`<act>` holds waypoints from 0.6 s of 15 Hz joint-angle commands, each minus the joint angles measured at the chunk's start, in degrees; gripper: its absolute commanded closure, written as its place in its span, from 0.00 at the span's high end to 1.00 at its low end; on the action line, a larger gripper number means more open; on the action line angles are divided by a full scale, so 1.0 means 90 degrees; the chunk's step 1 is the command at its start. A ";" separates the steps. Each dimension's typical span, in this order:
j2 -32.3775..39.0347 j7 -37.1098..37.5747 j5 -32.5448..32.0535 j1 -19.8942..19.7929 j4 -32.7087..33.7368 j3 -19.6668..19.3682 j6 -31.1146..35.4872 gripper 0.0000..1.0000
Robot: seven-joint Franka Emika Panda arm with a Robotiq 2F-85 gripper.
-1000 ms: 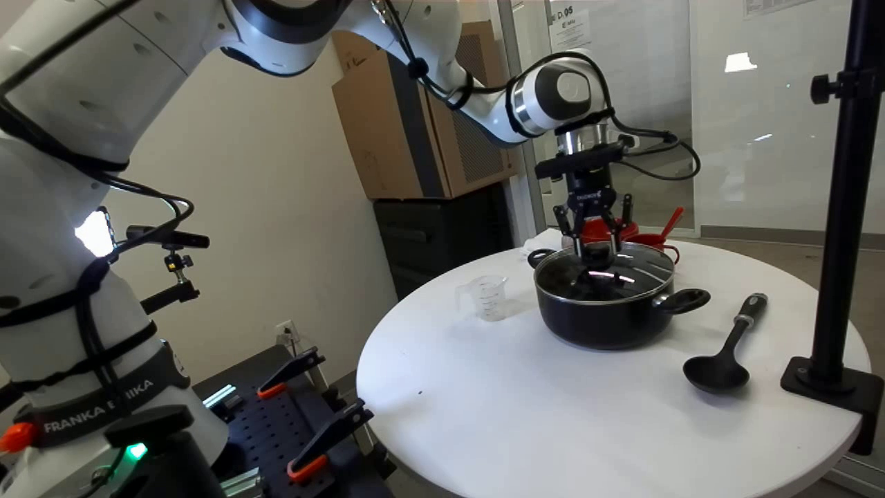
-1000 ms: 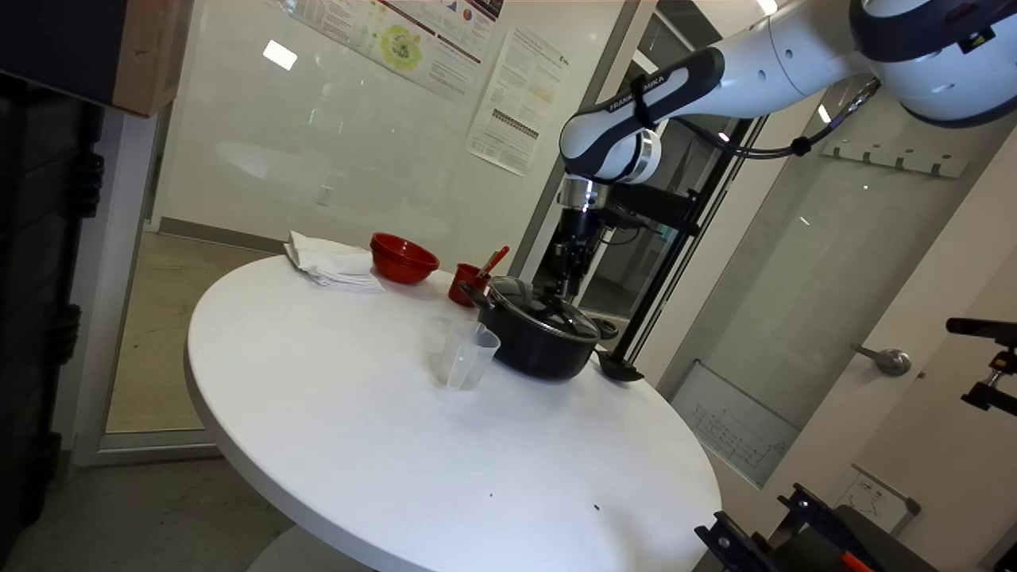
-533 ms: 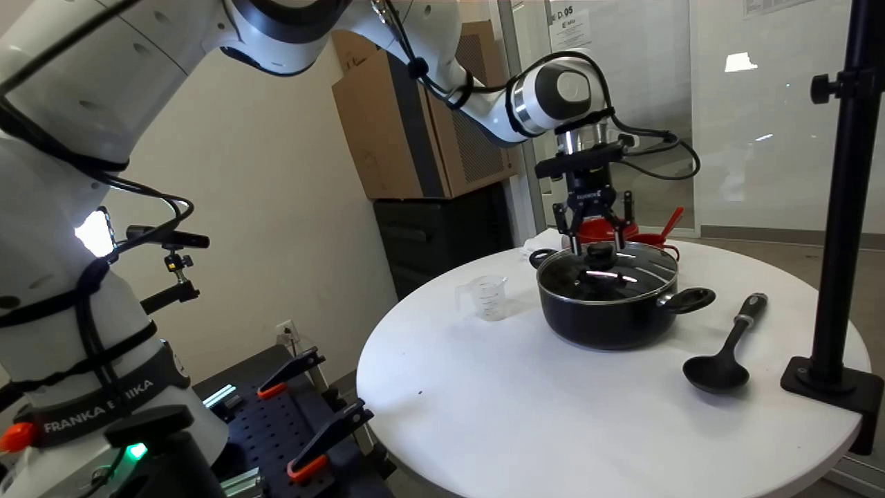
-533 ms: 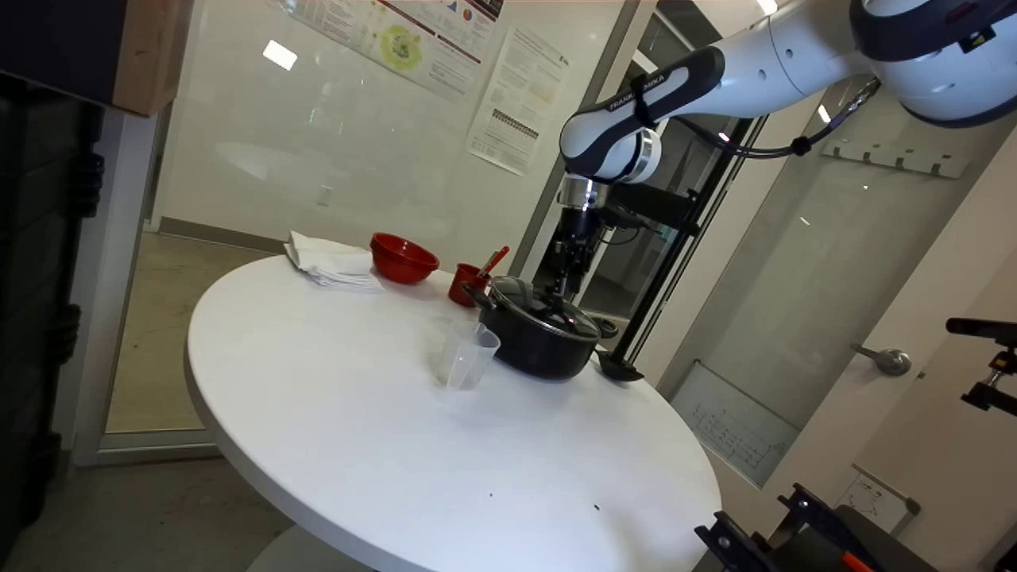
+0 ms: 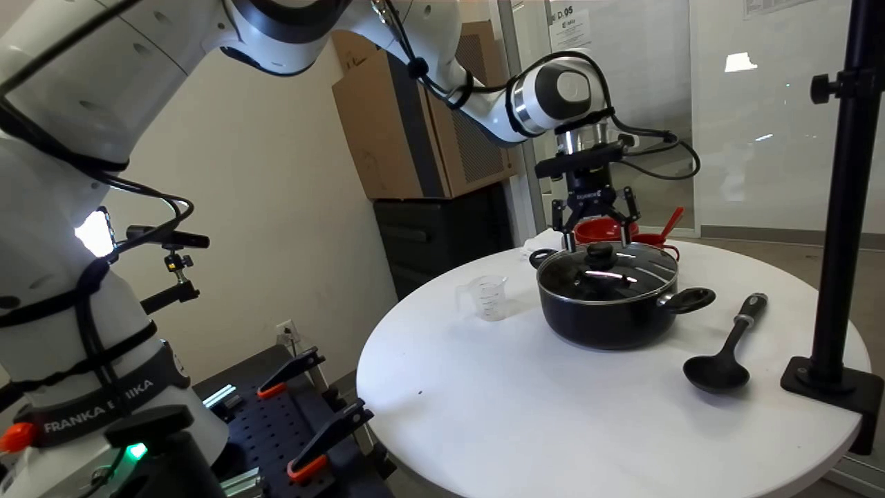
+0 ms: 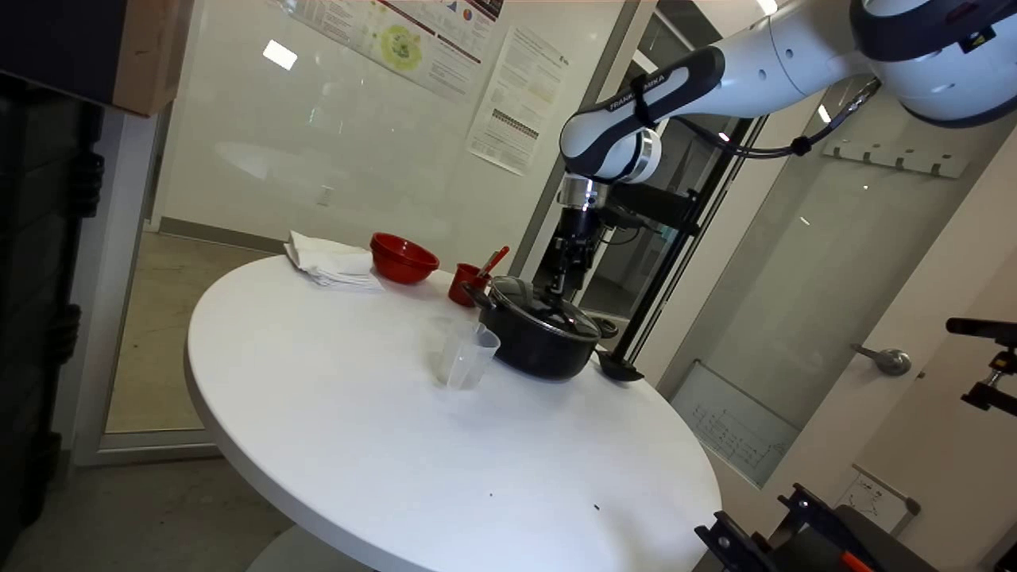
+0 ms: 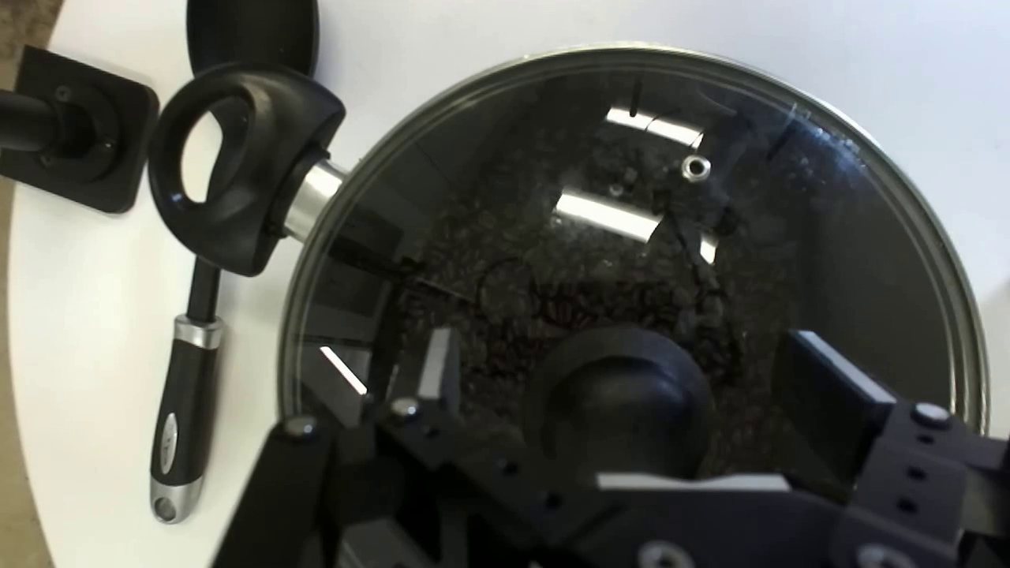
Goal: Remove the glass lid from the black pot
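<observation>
The glass lid [image 5: 588,280], with its metal rim and dark knob [image 5: 600,254], sits on the black pot [image 5: 608,325] in both exterior views. In the wrist view the lid [image 7: 505,229] fills the middle, and dark bean-like pieces show through it. The knob [image 7: 623,394] there is between the spread fingers, apart from both. My gripper [image 5: 597,241] is open and empty, its fingertips low over the lid, slightly behind the knob in that exterior view. The gripper [image 6: 558,287] also shows from the side. The pot's handle [image 7: 245,170] is at the wrist view's upper left.
A clear measuring cup [image 6: 469,357] stands beside the pot. A black ladle [image 5: 719,370] lies near a black pole stand [image 5: 833,384]. Red bowls [image 6: 404,258], a red cup [image 6: 465,284] and white napkins [image 6: 334,262] are farther along the round table [image 5: 539,415].
The gripper's fingers have spread apart, from close around the knob to wide. The knob is now fully visible in an exterior view. The pot and lid shifted slightly early on, then stayed put.
</observation>
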 commanded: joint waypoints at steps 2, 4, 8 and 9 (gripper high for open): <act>0.0094 0.0066 0.0080 0.0017 0.0219 -0.0002 0.0136 0.97; 0.0059 0.0069 0.0126 0.0010 0.0255 0.0046 0.0349 0.94; 0.0036 0.0004 0.0198 0.0017 0.0432 0.0124 0.0375 0.95; 0.0052 -0.0039 0.0218 0.0012 0.0476 0.0141 0.0294 0.98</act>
